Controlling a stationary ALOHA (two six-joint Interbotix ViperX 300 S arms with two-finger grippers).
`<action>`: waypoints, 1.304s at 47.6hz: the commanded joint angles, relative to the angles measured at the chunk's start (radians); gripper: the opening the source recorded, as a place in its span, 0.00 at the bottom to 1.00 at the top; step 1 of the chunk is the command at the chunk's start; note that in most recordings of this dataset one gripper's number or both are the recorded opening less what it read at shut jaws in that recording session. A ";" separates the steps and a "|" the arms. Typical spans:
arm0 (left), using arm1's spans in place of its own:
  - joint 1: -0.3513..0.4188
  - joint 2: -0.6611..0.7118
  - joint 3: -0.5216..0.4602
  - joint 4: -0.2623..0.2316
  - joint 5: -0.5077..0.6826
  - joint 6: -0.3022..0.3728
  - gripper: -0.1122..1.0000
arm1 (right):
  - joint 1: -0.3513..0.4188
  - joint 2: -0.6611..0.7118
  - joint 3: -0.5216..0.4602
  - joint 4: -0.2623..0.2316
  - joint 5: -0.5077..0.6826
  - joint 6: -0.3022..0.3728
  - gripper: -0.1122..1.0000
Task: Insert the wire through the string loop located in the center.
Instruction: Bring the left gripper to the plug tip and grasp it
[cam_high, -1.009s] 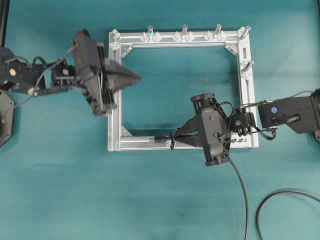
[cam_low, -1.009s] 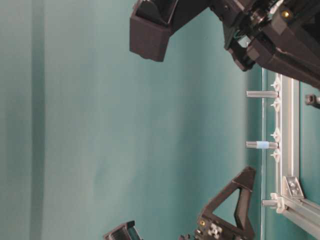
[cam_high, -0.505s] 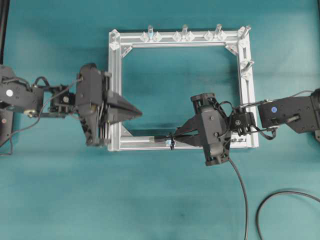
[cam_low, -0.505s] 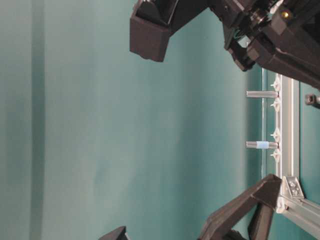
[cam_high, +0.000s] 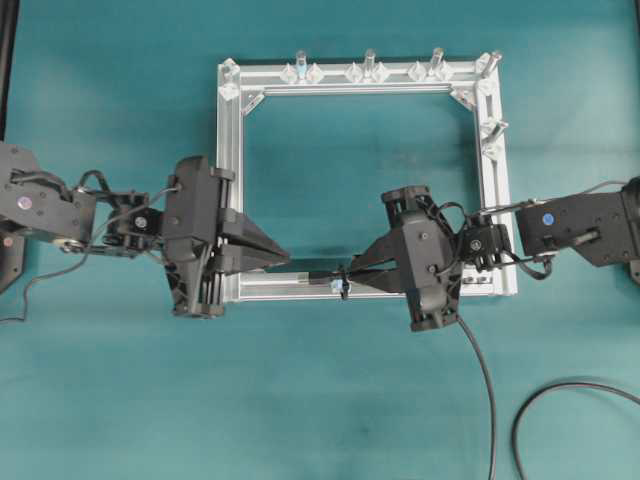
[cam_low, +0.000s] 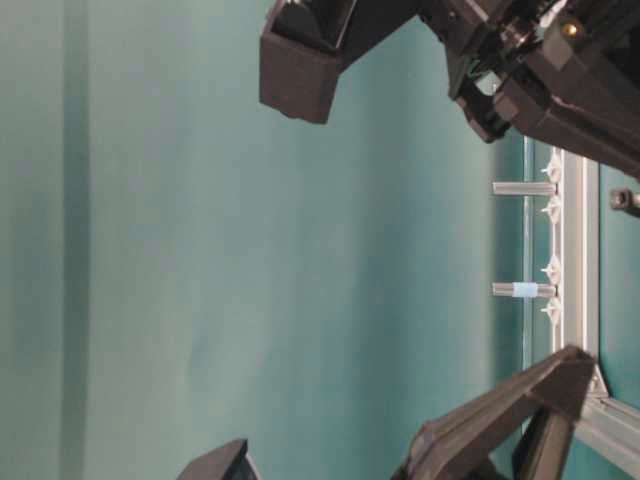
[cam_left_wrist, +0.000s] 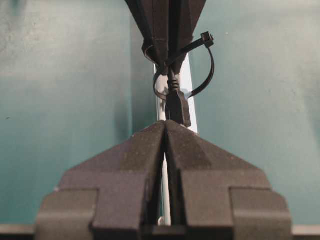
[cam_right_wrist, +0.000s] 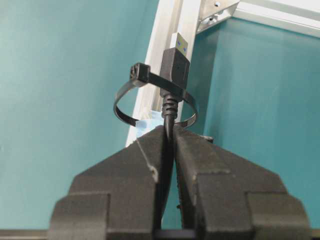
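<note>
Teal cloth covers the table, a square silver frame lying on it. On the frame's near bar stands the loop, and the wire pokes through it, plug beyond. Right gripper pinches the wire just behind the loop. Left gripper, jaws clenched and empty, points at the plug.
</note>
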 joint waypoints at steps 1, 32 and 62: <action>-0.009 0.009 -0.038 0.003 -0.003 -0.005 0.10 | -0.005 -0.014 -0.018 0.002 -0.008 0.000 0.16; -0.026 0.075 -0.172 0.003 0.190 -0.017 0.90 | -0.005 -0.014 -0.014 0.002 -0.006 0.000 0.16; -0.028 0.207 -0.219 0.003 0.189 -0.015 0.90 | -0.006 -0.014 -0.014 0.002 -0.006 0.000 0.16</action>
